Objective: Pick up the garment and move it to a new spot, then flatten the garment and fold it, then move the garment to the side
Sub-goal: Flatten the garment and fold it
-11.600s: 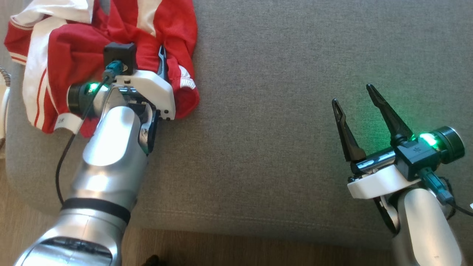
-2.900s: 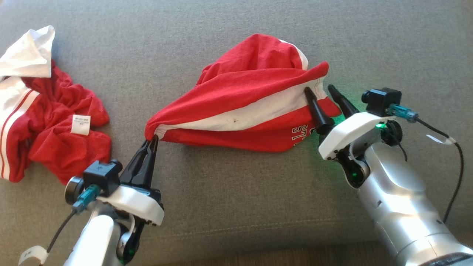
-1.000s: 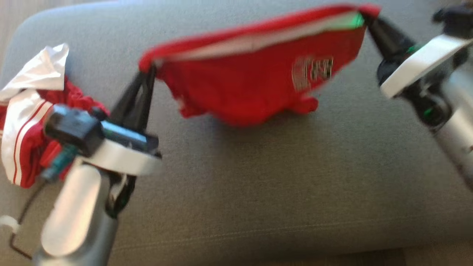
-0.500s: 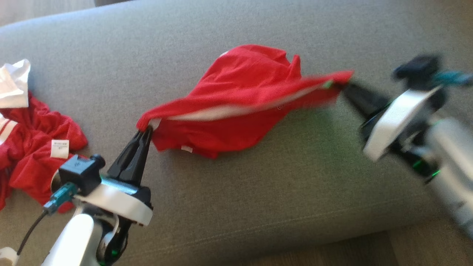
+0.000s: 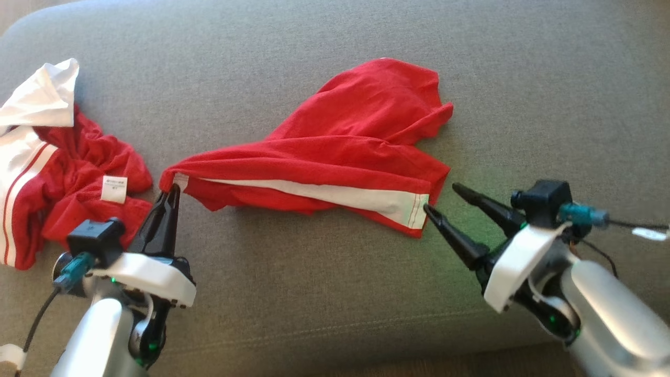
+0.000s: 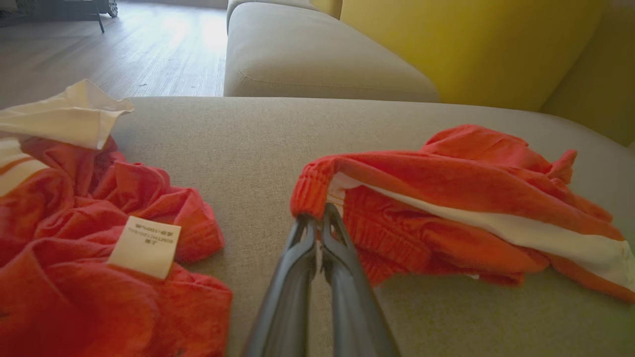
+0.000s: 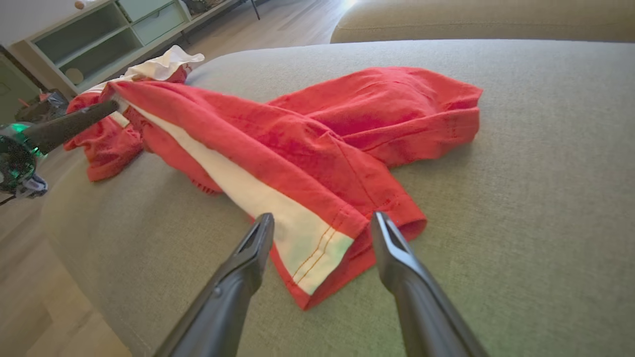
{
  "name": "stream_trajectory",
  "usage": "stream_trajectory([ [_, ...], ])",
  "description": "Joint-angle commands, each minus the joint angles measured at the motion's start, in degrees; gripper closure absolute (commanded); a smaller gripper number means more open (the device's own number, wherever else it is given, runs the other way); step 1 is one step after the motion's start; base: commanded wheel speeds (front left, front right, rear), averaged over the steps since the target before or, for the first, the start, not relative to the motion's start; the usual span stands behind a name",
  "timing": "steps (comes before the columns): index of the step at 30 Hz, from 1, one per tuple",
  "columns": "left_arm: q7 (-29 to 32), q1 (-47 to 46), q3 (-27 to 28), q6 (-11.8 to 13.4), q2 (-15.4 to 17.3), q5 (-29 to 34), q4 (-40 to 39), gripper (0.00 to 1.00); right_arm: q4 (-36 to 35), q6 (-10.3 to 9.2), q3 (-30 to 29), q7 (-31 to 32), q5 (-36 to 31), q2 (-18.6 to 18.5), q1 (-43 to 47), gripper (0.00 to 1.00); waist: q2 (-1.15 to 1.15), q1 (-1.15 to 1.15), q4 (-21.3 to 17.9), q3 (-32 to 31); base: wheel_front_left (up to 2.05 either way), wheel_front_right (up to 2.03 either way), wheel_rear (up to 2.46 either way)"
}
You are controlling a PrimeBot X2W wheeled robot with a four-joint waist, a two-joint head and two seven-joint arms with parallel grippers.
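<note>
Red knit cloth, soft and slack, one broad white band along a hem: the garment (image 5: 335,162) lies rumpled on a grey woven sofa cushion (image 5: 335,293), drawn out between the two claws.

Head view. Left claw (image 5: 171,192): fingers pressed together, clamped on the garment's near corner. Right claw (image 5: 439,197): fingers spread apart, gripping nothing. One tip touches the stitched end of the white band; the other lies just past the red hem. On the left claw's outer side is a crumpled heap of red and white cloth (image 5: 68,173) with a small white label (image 5: 114,189). Wood floor (image 5: 366,366) shows below the cushion's rounded edge.

Left wrist view. Tips of the left claw (image 6: 315,220) meet on a ribbed red edge that bunches over them. The garment (image 6: 446,198) trails off to the claw's right, and the heap (image 6: 99,277) and label (image 6: 145,246) lie to its left. Ahead of the claw are a second beige-grey seat (image 6: 317,59), a yellow upholstered back (image 6: 471,44) and pale plank floor (image 6: 124,49).

Right wrist view. The right claw (image 7: 322,217) stands wide, straddling the band's end, where two orange stitch lines cross the white. The garment (image 7: 347,129) runs away ahead in long folds. Far to the claw's left, the left claw (image 7: 111,106) holds the opposite corner. Beyond it stands a pale green shelf unit (image 7: 99,39).
</note>
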Motion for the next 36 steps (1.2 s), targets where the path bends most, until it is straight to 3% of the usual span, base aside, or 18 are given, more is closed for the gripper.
stream_trajectory([
  [1,-0.7,-2.2,2.9,-0.4,0.8,0.9,-1.4,1.00,-3.2,-0.01,-0.4,-0.2,-1.4,-0.5,1.7,0.00,0.00,0.00,0.2,0.0,0.00,0.00,0.00],
  [5,-0.7,-2.0,3.9,-0.8,-0.3,1.9,-1.5,1.00,-7.7,-0.01,-2.8,2.4,-3.8,0.8,7.9,0.00,0.00,0.00,0.4,0.4,0.00,0.00,0.00],
  [11,-0.8,-1.1,5.1,-1.3,-1.8,3.2,-1.8,1.00,-9.8,-0.01,-6.6,2.6,-1.6,6.7,12.8,0.00,0.00,0.00,-0.1,0.8,0.00,0.00,0.00],
  [25,-0.8,-1.1,5.0,-2.1,-3.9,5.8,-2.7,1.00,3.0,-0.01,-8.3,-2.8,12.4,13.1,8.8,0.00,0.00,0.00,0.7,1.0,0.00,0.00,0.00],
  [36,-0.8,-1.6,5.1,-2.3,-3.9,6.5,-3.1,1.00,10.8,-0.01,-3.3,-8.1,17.9,14.0,2.4,0.00,0.00,0.00,1.1,2.0,0.00,0.00,0.00],
])
